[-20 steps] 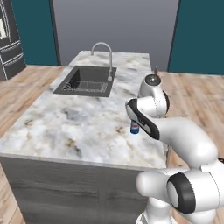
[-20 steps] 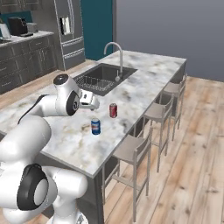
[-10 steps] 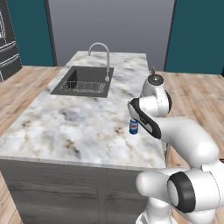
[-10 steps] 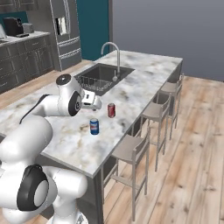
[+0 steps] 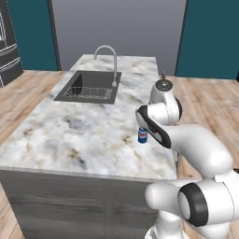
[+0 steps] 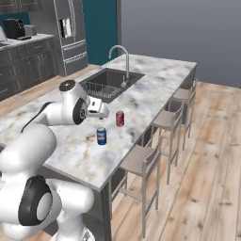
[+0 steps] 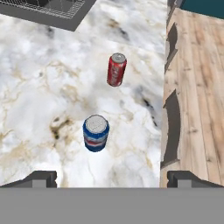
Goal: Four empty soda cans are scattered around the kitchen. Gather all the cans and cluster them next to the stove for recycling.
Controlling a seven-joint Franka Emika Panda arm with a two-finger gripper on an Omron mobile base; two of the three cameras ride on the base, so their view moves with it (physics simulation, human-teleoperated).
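Two soda cans stand upright on the marble island (image 6: 155, 80). The blue can (image 7: 96, 133) is the nearer one in the hand view, slightly left of centre between the fingertips. The red can (image 7: 116, 69) stands farther on, toward the sink. In the right base view the blue can (image 6: 101, 136) and the red can (image 6: 120, 118) sit near the island's stool-side edge. My gripper (image 7: 113, 179) hangs open above the blue can (image 5: 143, 135), with nothing between its fingers. The stove is out of view.
A sink (image 5: 88, 87) with a wire rack and a curved faucet (image 5: 109, 56) takes up the island's far half. Bar stools (image 6: 141, 162) line the island's right side above the wooden floor. A fridge (image 6: 68, 23) and dark cabinets stand at the back left.
Both base views have shifted slightly, so the camera has moved with the base. The cans keep their places on the island and the gripper stays open above them.
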